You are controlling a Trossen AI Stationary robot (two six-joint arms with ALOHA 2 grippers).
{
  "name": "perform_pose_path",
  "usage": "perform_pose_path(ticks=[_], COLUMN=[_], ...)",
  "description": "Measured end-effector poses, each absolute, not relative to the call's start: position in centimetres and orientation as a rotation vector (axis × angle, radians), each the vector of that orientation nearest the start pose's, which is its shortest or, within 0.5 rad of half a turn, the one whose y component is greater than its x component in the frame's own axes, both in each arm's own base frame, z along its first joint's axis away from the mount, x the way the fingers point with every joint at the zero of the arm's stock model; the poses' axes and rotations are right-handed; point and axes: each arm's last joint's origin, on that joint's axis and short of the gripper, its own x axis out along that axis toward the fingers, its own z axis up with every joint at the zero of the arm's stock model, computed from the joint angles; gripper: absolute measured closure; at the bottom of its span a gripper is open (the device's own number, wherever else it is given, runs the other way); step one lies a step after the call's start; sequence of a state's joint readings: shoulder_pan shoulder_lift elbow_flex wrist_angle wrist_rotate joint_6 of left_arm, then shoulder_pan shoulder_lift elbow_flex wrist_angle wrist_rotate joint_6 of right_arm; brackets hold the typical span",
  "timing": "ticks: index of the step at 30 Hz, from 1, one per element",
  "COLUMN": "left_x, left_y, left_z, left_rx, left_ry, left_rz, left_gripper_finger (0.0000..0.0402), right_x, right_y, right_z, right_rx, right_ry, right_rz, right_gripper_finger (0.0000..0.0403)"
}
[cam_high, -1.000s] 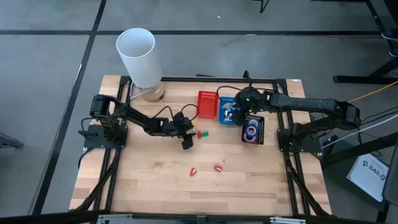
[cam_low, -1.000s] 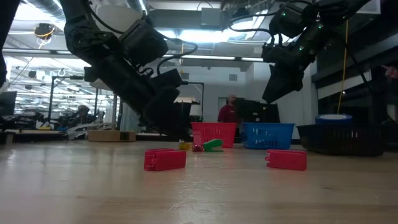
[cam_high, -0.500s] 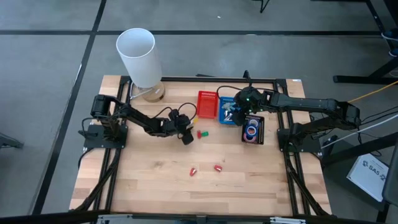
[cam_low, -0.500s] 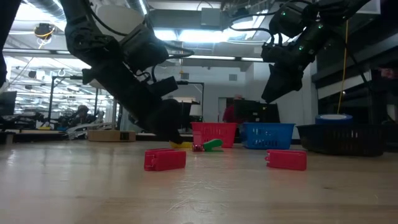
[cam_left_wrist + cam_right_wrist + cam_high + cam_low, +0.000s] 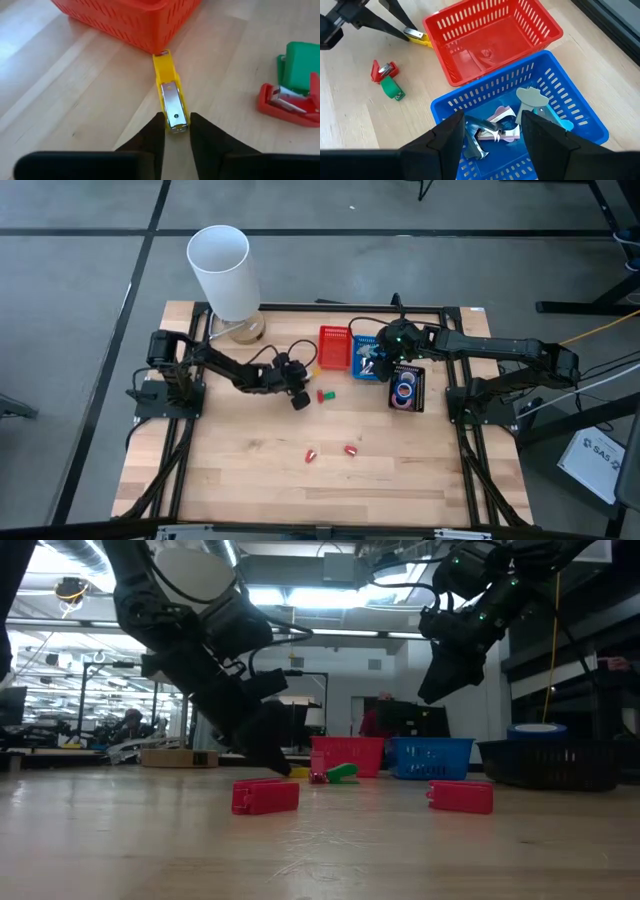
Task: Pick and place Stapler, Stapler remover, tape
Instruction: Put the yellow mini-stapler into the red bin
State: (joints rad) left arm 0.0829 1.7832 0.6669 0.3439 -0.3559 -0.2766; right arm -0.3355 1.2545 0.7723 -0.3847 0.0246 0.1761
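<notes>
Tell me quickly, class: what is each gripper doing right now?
Left gripper: shut on the yellow stapler, next to the red basket.
Right gripper: open, holding nothing, above the blue basket.

Wood table (image 5: 240, 470): red basket (image 5: 333, 348), blue basket (image 5: 367, 356), black tray (image 5: 407, 389), yellow stapler (image 5: 171, 99), green/red stapler (image 5: 322, 394), 2 red pcs (image 5: 332, 451).

light: bright, even, ceiling lamps glare in low view | shadows: soft | blur: near table (image 5: 320, 860) soft in low view
</notes>
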Motion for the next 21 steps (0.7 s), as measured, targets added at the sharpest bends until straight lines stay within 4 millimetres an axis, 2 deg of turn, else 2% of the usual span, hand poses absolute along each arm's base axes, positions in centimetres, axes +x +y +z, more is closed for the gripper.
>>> perform_pose_path(ticks=[8,15,21], left_x=[30.3,30.4,30.0], left_y=[3.9,3.3,2.8], left_z=[10.2,10.5,12.2], left_rx=[-0.171,-0.181,-0.167], left_ry=[0.708,0.718,0.705], left_rz=[0.502,0.413,0.381], left_gripper_finger=[0.0339,0.034,0.034], right_x=[23.1,23.2,23.2], right_y=[-8.1,-8.1,-8.2], right_z=[22.0,22.0,22.1], right_rx=[0.298,0.299,0.298], right_ry=[0.831,0.83,0.82], right_rz=[-0.413,-0.413,-0.412], right_gripper_finger=[0.0205,0.0205,0.0205])
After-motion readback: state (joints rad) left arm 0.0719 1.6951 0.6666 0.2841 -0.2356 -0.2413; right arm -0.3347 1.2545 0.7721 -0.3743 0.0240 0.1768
